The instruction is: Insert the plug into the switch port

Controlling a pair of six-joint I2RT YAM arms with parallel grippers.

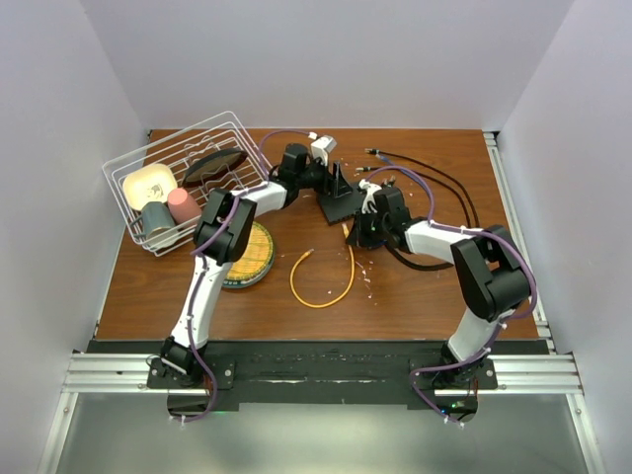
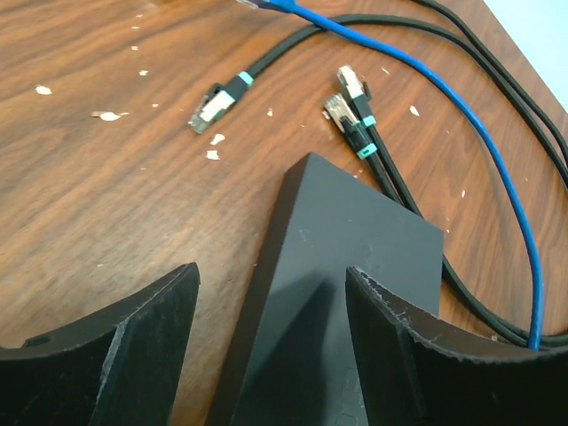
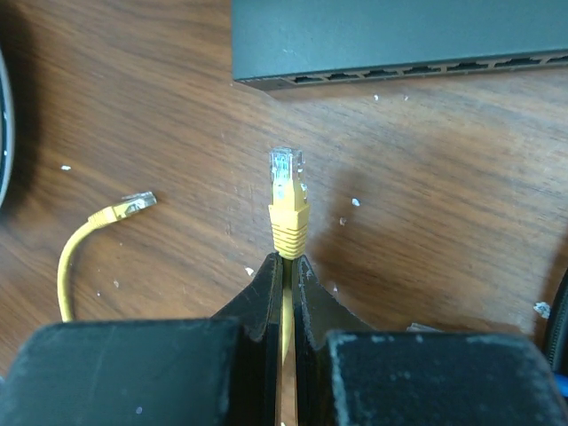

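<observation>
Right gripper (image 3: 286,263) clamps the plug (image 3: 286,182), ports (image 3: 399,73) at twelve o'clock, not yet inserted. Left gripper (image 2: 271,288) gapes astride the switch (image 2: 355,240), seemingly not touching.

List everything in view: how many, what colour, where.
switch: one, matte black, centre, port row on one edge
yellow cable: one, looped before the switch; one plug gripped, other plug lying free
black cables: three plug ends seen, teal-banded, past the switch
blue cable: one, among the black ones
wire basket: one, white, far left; holds pink cup, grey cup, cream dish, dark plate
round mat: one, yellow, under left arm
left gripper: open, over the switch
right gripper: shut on the plug
</observation>
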